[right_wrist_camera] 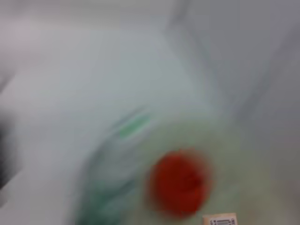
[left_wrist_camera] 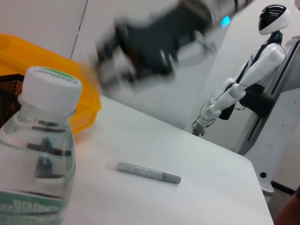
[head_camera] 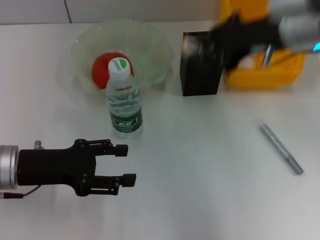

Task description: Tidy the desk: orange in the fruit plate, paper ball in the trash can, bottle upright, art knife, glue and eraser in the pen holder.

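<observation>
The orange [head_camera: 102, 67] lies in the fruit plate [head_camera: 155, 45]. The bottle [head_camera: 123, 102] stands upright in front of the plate and also shows close up in the left wrist view [left_wrist_camera: 37, 154]. My left gripper [head_camera: 127, 164] is open and empty, above the table in front of the bottle. My right gripper [head_camera: 235, 42] is blurred, above the pen holder [head_camera: 200, 70] and the trash can [head_camera: 265, 75]. The eraser [right_wrist_camera: 220, 219] stays sharp at the edge of the right wrist view, held in that gripper. The grey art knife [head_camera: 281, 149] lies on the table to the right. The glue is out of view.
A white lump [head_camera: 248, 62], perhaps the paper ball, shows blurred in the trash can. The left wrist view shows the art knife [left_wrist_camera: 147, 172], the yellow bin [left_wrist_camera: 51, 79], the table's far edge and a white humanoid robot [left_wrist_camera: 253, 79] beyond it.
</observation>
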